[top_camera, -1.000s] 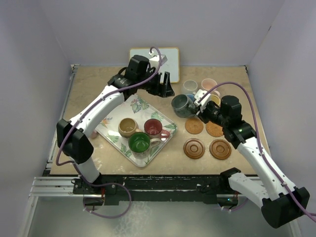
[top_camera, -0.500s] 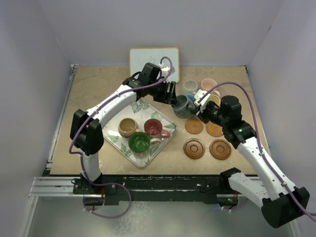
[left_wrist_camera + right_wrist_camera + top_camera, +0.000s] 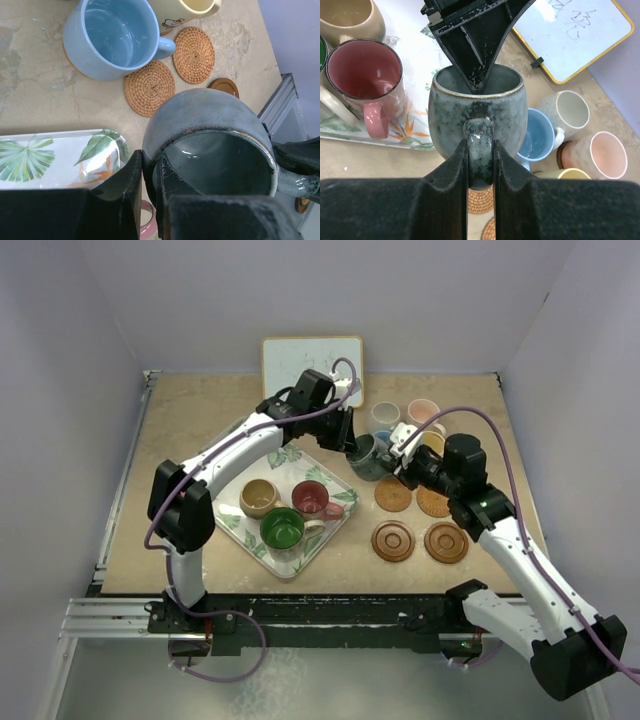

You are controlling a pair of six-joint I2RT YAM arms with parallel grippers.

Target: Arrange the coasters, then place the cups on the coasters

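Note:
The dark grey-blue cup hangs between both grippers, just right of the tray. My right gripper is shut on its handle. My left gripper is shut on its rim, one finger inside and one outside the cup. Coasters lie below it: two light ones and two dark ones. Light blue, yellow, off-white and pink cups stand behind on the table. Tan, red and green cups stand on the tray.
The leaf-patterned tray lies at the centre left. A whiteboard leans at the back wall. Both arms meet over the strip between the tray and the coasters.
My left gripper moved down to the dark grey-blue cup and closed on its rim. The right gripper kept hold of the handle without moving.

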